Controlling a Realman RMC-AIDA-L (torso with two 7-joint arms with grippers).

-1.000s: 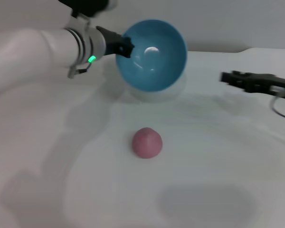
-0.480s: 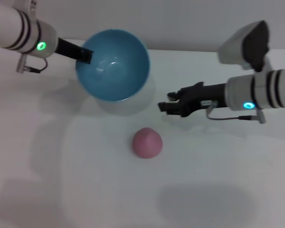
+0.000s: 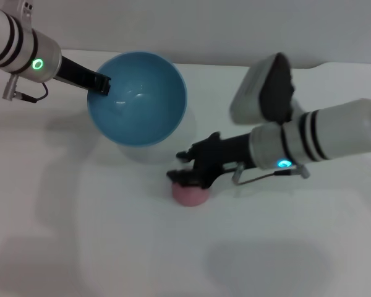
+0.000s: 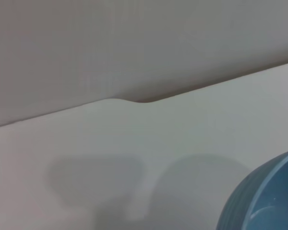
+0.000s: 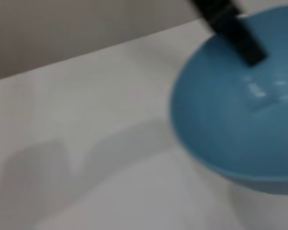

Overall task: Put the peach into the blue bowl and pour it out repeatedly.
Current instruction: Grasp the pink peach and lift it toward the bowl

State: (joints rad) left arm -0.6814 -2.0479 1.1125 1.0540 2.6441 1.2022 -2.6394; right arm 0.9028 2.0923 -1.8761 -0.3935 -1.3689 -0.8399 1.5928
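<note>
The bowl (image 3: 138, 98) is empty, held up by the closed left tool (image 3: 102, 85) near the desk's (image 3: 80, 235) back edge, while the right tool (image 3: 187, 177), grip unclear, sits on the peach (image 3: 190, 194) mid-desk.

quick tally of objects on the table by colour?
Blue: 1, the blue bowl, held tilted by the left gripper
Pink: 1, the peach, on the table under the right gripper
Total: 2

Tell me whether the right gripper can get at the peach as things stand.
Probably yes: the right gripper is already right at the peach on the table, nothing between them; the blue bowl is held aside.
</note>
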